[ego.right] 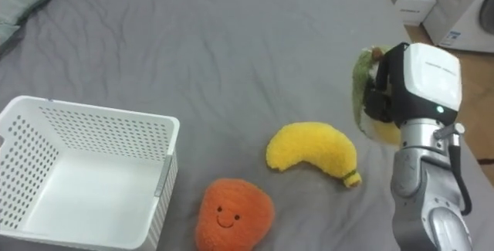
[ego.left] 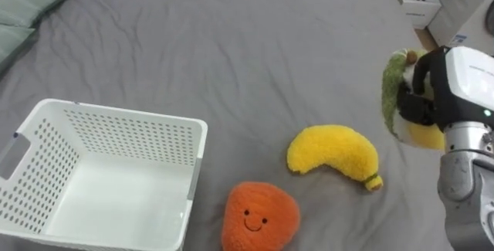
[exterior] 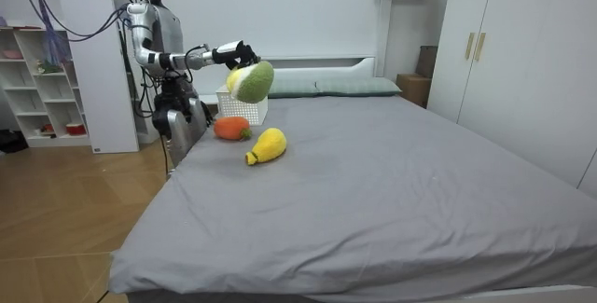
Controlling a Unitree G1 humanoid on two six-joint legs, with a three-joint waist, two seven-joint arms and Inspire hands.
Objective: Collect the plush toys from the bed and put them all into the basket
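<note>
My right hand [ego.left: 421, 96] [ego.right: 386, 96] [exterior: 233, 54] is shut on a green and yellow plush toy [ego.left: 394, 89] [ego.right: 361, 89] [exterior: 251, 80], held in the air above the grey bed [ego.left: 255, 58]. A yellow plush banana [ego.left: 333, 155] [ego.right: 312, 152] [exterior: 267, 144] lies on the bed just left of and below that hand. An orange plush with a smiling face [ego.left: 259, 217] [ego.right: 231, 214] [exterior: 231, 128] lies nearer me. The white perforated basket [ego.left: 131, 131] [ego.right: 116, 127] [exterior: 244, 107] stands on the bed at my left, with nothing in it.
Green pillows [ego.left: 27, 4] [exterior: 331, 85] lie at the head of the bed, far left. A white bedside stand [ego.left: 418, 2] is beyond the bed's far edge. In the room view I stand at the bed's side, with white shelves [exterior: 42, 89] behind me.
</note>
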